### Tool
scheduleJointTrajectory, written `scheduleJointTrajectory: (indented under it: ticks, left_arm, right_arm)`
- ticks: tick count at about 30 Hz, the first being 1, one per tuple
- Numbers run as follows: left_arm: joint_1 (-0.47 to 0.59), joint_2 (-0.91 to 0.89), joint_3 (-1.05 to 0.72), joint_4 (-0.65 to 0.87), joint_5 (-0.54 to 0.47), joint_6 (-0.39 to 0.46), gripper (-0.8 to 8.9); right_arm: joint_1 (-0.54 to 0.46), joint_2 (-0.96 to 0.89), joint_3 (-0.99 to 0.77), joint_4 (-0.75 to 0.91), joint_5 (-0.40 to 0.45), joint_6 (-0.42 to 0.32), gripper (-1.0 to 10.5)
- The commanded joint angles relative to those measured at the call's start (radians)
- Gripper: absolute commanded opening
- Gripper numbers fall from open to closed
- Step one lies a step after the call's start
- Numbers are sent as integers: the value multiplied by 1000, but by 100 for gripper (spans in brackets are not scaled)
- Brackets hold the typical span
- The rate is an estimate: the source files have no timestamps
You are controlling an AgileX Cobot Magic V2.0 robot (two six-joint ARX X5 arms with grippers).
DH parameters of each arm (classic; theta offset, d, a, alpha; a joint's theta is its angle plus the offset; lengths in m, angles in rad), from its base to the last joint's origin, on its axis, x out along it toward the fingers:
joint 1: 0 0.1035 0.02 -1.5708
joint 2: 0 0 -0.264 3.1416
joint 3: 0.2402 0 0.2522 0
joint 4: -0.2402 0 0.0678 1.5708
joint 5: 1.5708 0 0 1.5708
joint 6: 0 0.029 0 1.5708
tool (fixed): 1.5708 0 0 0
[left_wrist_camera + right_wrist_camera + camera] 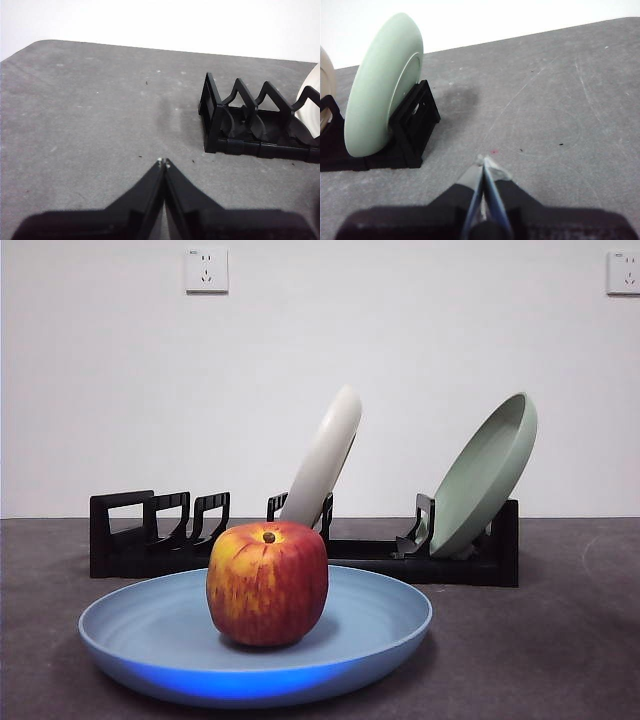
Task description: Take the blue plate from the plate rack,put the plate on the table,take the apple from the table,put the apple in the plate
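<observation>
The blue plate [255, 640] lies flat on the dark grey table [560, 640], near the front. The red apple [267, 583] stands upright in the plate's middle. Behind them stands the black plate rack [130, 540], also seen in the left wrist view [250, 125] and the right wrist view [410, 130]. My left gripper [163, 162] is shut and empty above bare table, off the rack's end with the empty slots. My right gripper [482, 162] is shut and empty above bare table, off the rack's other end. Neither gripper shows in the front view.
A cream-white plate [325, 455] leans in the rack's middle slots. A sage-green plate [485, 475] leans at the rack's right end and shows in the right wrist view [380, 85]. Two wall sockets [206, 270] are on the white wall behind.
</observation>
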Motion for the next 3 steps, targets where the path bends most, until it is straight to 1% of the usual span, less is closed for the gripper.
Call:
scheduleJointTrajectory:
  ticks: [1, 3]
  left_arm:
    - [3, -1, -14, 5, 0, 10, -3]
    - [3, -1, -14, 5, 0, 10, -3]
  right_arm:
    - [1, 1, -13, -4, 3, 10, 1]
    - [1, 1, -13, -4, 3, 10, 1]
